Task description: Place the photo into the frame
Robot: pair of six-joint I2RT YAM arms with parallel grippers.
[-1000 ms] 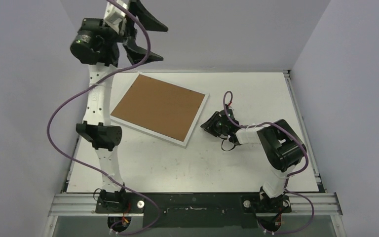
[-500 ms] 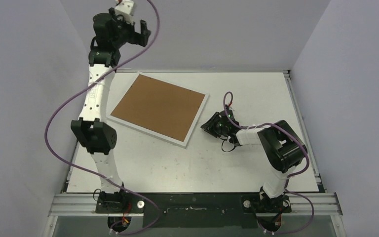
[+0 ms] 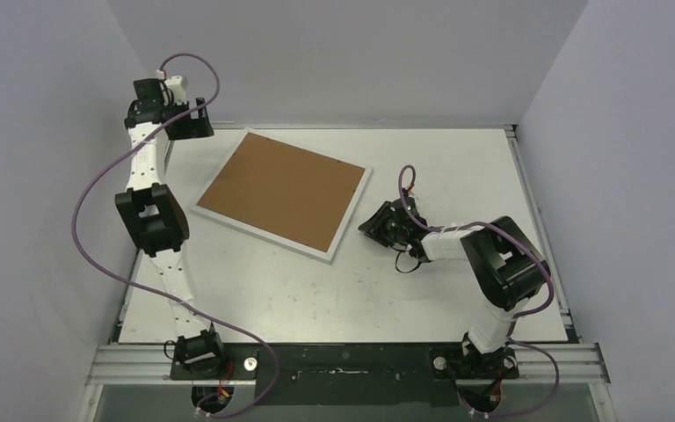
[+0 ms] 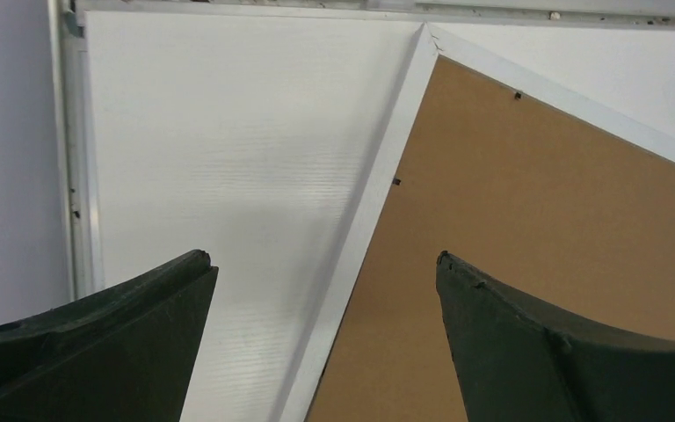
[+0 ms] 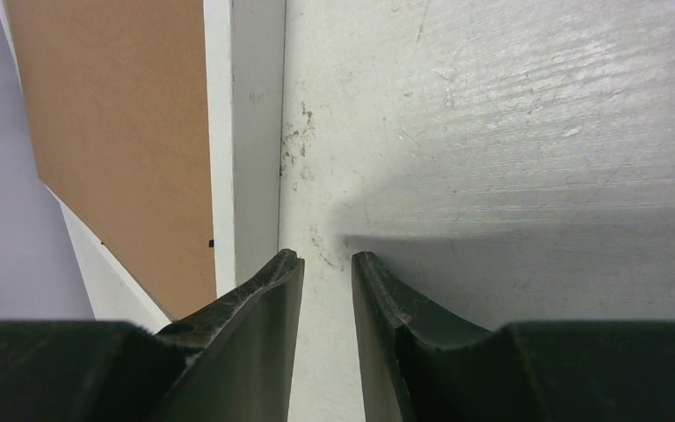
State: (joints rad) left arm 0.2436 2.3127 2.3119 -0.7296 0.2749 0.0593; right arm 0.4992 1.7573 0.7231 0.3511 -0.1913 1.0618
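The frame [image 3: 283,193] lies back side up on the white table, its brown board showing inside a thin white edge. The photo is out of view. My left gripper [image 3: 189,123] hovers by the frame's far left corner, open wide. In the left wrist view the frame's white edge [image 4: 369,211] runs between the fingertips of that gripper [image 4: 322,257], which is empty. My right gripper [image 3: 366,224] sits low on the table just right of the frame's right edge [image 5: 246,132]. Its jaws [image 5: 327,255] stand a narrow gap apart, with only bare table between them.
The white table [image 3: 439,167] is boxed in by grey walls on the left, back and right. A metal rail [image 4: 75,149] runs along its left edge, close to my left gripper. The arm bases sit on the black bar [image 3: 343,360] at the near edge.
My left arm has swung down from high above the back wall to the table's far left corner, gripper still open. The right arm and the frame have barely moved.
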